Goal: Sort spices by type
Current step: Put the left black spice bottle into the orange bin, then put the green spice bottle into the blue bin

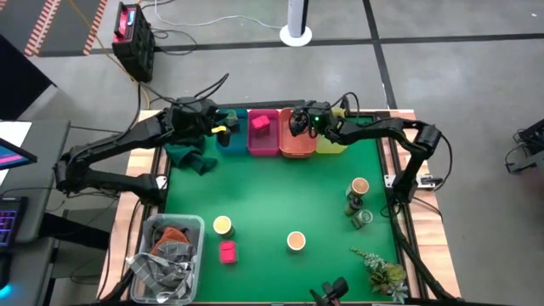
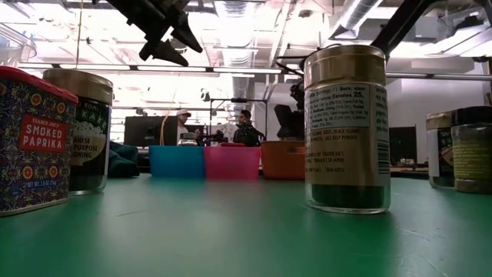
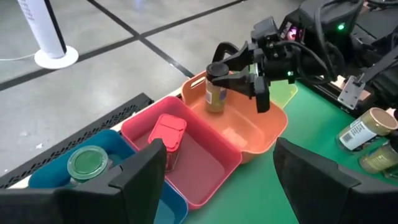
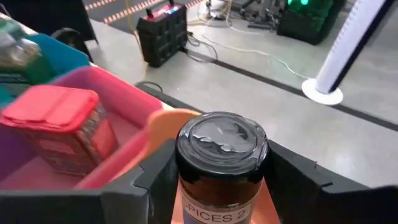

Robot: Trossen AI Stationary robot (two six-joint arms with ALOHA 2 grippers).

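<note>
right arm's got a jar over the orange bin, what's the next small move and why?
Probably lower a little, then open. The right gripper is shut on the dark-lidded glass jar, which hangs above the floor of the orange bin, not yet resting on it. The bin beneath looks empty, so lowering first would likely avoid a drop. The left gripper is open near the pink bin.

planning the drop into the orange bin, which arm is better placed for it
Right. Its end effector already grips the dark-lidded jar directly above the orange bin. The left end effector hangs open and empty over the blue bin.
</note>
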